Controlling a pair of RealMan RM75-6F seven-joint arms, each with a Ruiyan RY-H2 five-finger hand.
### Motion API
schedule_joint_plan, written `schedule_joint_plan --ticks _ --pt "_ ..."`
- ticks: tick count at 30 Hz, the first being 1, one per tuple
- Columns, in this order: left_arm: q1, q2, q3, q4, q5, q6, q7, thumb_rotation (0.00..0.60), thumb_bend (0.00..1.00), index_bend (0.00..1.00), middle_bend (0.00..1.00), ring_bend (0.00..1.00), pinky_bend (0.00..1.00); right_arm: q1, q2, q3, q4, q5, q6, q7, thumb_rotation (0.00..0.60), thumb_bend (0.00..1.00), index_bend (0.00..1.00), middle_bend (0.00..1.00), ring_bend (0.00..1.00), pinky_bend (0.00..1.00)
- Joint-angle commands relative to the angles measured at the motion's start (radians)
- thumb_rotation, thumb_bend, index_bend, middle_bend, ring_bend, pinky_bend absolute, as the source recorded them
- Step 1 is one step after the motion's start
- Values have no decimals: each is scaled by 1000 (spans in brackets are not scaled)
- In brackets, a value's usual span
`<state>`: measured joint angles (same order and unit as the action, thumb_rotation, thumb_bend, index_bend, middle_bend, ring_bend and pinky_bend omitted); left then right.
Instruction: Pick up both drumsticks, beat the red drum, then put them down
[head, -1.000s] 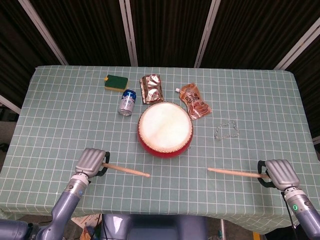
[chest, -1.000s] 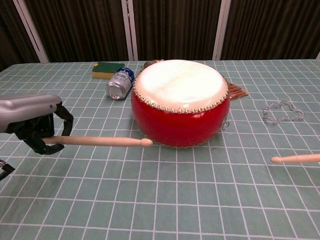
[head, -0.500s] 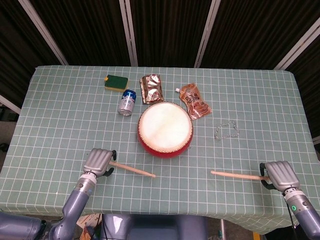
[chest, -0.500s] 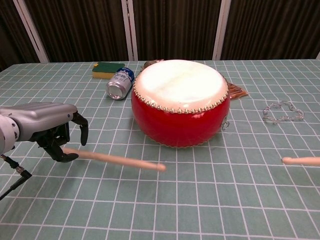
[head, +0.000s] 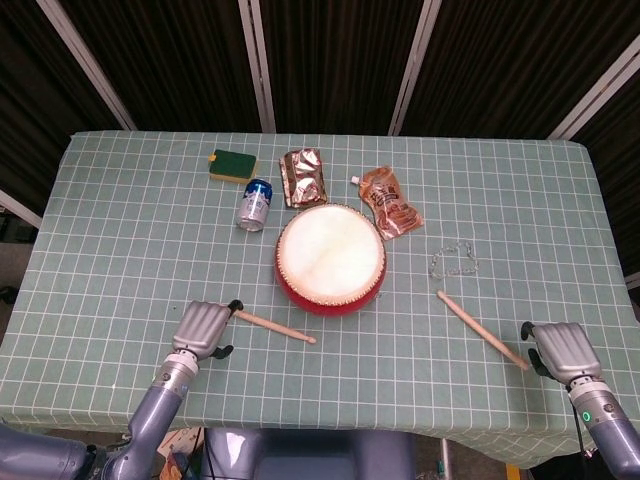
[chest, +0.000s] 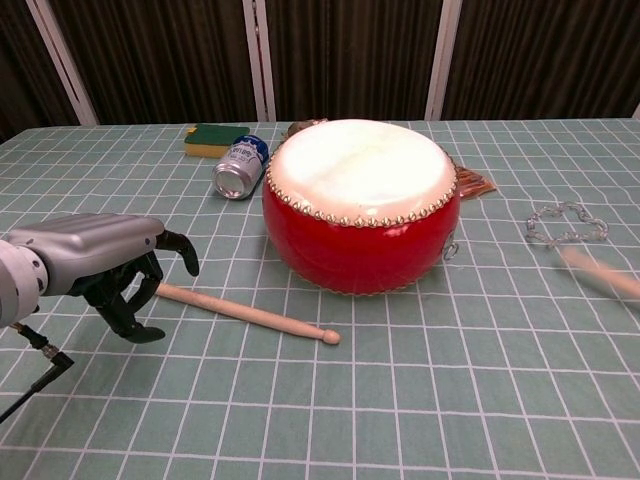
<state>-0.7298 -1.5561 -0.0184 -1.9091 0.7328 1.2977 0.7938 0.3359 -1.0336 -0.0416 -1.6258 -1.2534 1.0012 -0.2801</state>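
The red drum (head: 330, 258) (chest: 360, 205) with its pale skin stands at the table's middle. One wooden drumstick (head: 275, 328) (chest: 245, 312) lies flat on the cloth in front of it, tip pointing right. My left hand (head: 203, 328) (chest: 95, 255) hovers over its butt end with fingers spread and nothing in them. The other drumstick (head: 482, 330) lies diagonally at the right and shows only as a blur (chest: 600, 272) in the chest view. Its butt end is beside my right hand (head: 562, 349), which no longer grips it. That hand's fingers are mostly hidden.
A blue can (head: 256, 204) (chest: 240, 168) lies left of the drum, behind it a green sponge (head: 233, 164) and two snack packets (head: 303, 176) (head: 390, 203). A clear bead chain (head: 453, 262) (chest: 567, 222) lies right of the drum. The table's front edge is close to both hands.
My left hand let go of its drumstick, which now rests on the cloth. The right drumstick swung from level to a diagonal and left my right hand's grip.
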Motion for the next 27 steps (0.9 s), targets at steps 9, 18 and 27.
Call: schedule_joint_plan --ticks 9,18,27 --pt "61 114 26 -48 109 8 -105 600 188 222 582 647 669 0 5 -4 -2 2 6 -48 600 506 253 528 598 493" --pt "152 264 78 -86 301 48 -258 600 183 105 211 259 353 -32 7 33 -18 19 88 1 600 447 42 303 336 350" --pt "313 426 204 15 558 147 -489 600 72 0 0 0 13 -124 41 71 -40 -45 268 202 600 321 0 1 4 96"
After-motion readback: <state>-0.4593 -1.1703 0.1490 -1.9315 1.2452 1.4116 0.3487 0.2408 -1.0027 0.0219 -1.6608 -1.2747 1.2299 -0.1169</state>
